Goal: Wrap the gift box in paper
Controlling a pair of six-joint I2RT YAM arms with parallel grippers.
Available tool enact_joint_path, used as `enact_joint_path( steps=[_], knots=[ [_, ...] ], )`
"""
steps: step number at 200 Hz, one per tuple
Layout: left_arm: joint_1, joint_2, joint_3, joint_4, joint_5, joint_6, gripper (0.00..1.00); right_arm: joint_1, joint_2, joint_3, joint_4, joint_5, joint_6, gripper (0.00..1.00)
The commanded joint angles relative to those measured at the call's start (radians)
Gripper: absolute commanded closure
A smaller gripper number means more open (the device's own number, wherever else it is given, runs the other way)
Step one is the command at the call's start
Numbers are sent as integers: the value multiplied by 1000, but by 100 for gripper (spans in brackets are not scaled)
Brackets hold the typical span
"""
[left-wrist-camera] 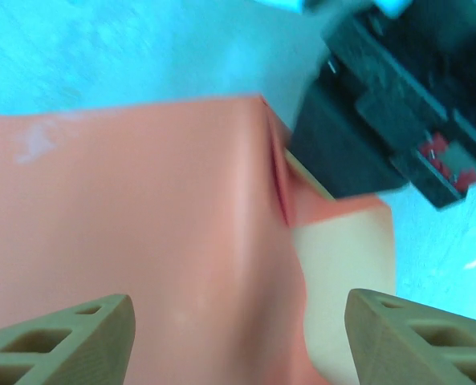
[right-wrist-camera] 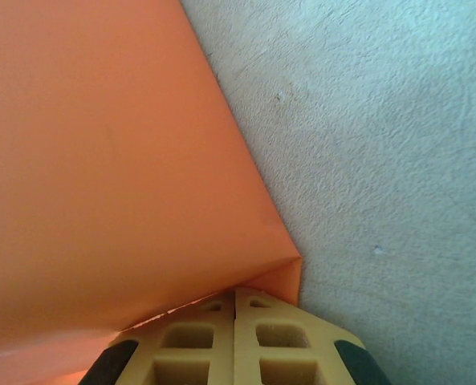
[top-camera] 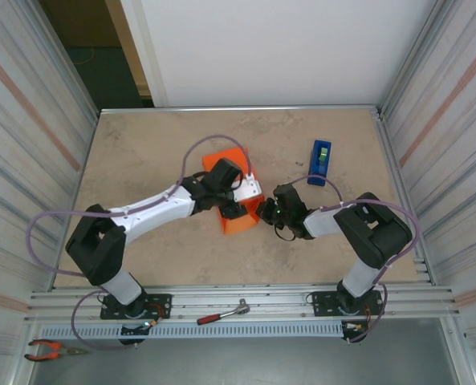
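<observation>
Left gripper [left-wrist-camera: 238, 309] spread wide over gift box [top-camera: 239, 222], empty. Right gripper [right-wrist-camera: 235, 295] closed, tips touching paper [right-wrist-camera: 101, 160] corner.

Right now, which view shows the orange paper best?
The right wrist view: the paper is sharp, its corner at the shut right tool. The left wrist view shows it blurred, with a crease. From above, the left arm hides much of it.
</observation>
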Motion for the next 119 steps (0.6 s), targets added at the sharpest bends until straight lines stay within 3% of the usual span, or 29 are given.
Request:
enact_joint_path(
  steps=[1,58,119],
  knots=[
    [42,-28,70,-39,112,-83,30,10,-11,-29,-34,21,21,100],
    [48,147,195,-33,1,-69,29,28,-9,-33,-36,30,23,100],
    [22,262,211,-4,-104,-24,30,30,-8,-37,-38,33,24,100]
  ],
)
